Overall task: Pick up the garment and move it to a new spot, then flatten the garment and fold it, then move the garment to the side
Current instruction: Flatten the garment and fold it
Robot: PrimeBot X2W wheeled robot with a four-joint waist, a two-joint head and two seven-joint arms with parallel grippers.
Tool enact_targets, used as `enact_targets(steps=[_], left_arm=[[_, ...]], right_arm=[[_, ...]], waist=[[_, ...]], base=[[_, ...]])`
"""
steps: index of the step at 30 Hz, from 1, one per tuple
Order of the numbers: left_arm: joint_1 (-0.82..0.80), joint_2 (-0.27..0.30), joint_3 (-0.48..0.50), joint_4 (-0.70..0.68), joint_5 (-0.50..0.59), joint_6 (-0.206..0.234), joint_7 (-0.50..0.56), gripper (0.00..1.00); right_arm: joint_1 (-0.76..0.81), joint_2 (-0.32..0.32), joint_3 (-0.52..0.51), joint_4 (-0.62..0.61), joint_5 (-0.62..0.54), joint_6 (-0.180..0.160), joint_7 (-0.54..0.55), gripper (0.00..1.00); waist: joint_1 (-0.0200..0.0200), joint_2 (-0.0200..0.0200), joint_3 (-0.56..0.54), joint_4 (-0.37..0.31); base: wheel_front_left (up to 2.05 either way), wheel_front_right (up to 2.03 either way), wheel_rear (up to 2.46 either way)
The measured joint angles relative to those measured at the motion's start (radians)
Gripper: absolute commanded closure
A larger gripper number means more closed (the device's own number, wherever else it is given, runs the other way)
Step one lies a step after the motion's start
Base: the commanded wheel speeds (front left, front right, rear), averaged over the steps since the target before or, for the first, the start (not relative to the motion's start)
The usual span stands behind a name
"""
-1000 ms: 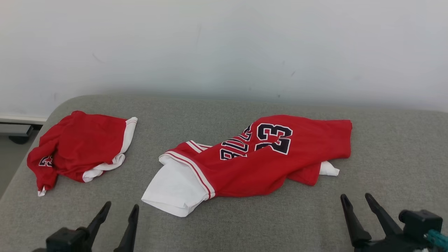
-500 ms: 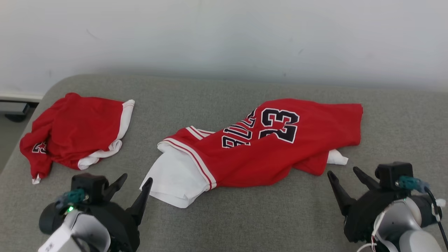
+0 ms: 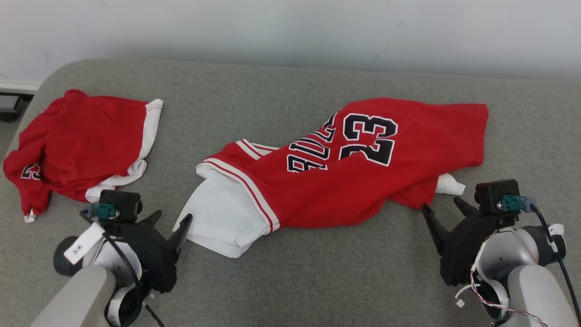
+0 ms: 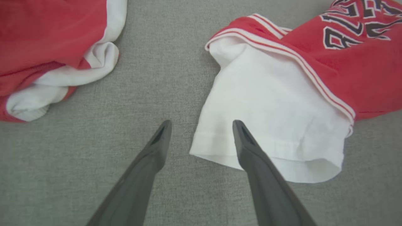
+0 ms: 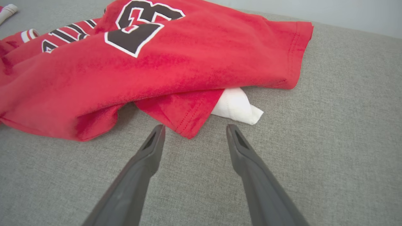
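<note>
Wide open, empty: left claw (image 3: 172,215) at white sleeve (image 3: 218,222), right claw (image 3: 440,203) at red hem (image 3: 408,200), bracketing garment (image 3: 345,181), presumably for two-ended lift.

The head view looks forward and steeply down onto the grey surface (image 3: 290,281), with the wall (image 3: 290,27) along the frame's top. The 2 wrist views sit low and close. The left one shares the jersey's (image 3: 345,181) white sleeve (image 4: 273,119) with it, the right one the red lower corner (image 5: 188,122).
</note>
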State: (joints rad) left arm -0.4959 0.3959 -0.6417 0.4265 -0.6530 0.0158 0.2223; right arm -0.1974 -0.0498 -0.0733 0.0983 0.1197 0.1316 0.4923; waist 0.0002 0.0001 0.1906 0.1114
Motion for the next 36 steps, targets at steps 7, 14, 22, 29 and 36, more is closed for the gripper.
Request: enact_targets(steps=[7,14,22,29,36], left_arm=[[-0.044,-0.031,-0.005,0.091,-0.015,0.005,0.05,0.0],[-0.078,-0.059,-0.004,0.142,-0.019,0.01,0.043,0.0],[-0.101,-0.08,-0.014,0.182,-0.036,-0.016,0.038,0.0],[-0.111,-0.082,-0.019,0.203,-0.051,-0.029,0.065,0.29],[-0.11,-0.077,-0.018,0.193,-0.08,-0.039,0.122,0.27]], right_arm=[[-0.034,0.0,-0.002,0.02,-0.01,0.0,0.008,0.0],[-0.062,0.0,0.03,0.035,-0.03,0.0,0.042,0.0],[-0.063,0.0,0.033,0.025,-0.044,0.0,0.071,0.0],[-0.063,0.0,0.03,0.023,-0.062,0.0,0.082,0.2],[-0.063,0.0,0.03,0.023,-0.066,0.0,0.095,0.17]], waist=[[0.0,0.0,0.05,0.0],[-0.0001,0.0,0.082,0.003],[-0.0002,0.0,0.091,0.019],[-0.0002,0.0,0.09,0.023],[-0.0002,-0.0001,0.088,0.025]], base=[[0.0,0.0,0.0],[0.0,0.0,0.0],[0.0,0.0,0.0],[0.0,0.0,0.0],[0.0,0.0,0.0]])
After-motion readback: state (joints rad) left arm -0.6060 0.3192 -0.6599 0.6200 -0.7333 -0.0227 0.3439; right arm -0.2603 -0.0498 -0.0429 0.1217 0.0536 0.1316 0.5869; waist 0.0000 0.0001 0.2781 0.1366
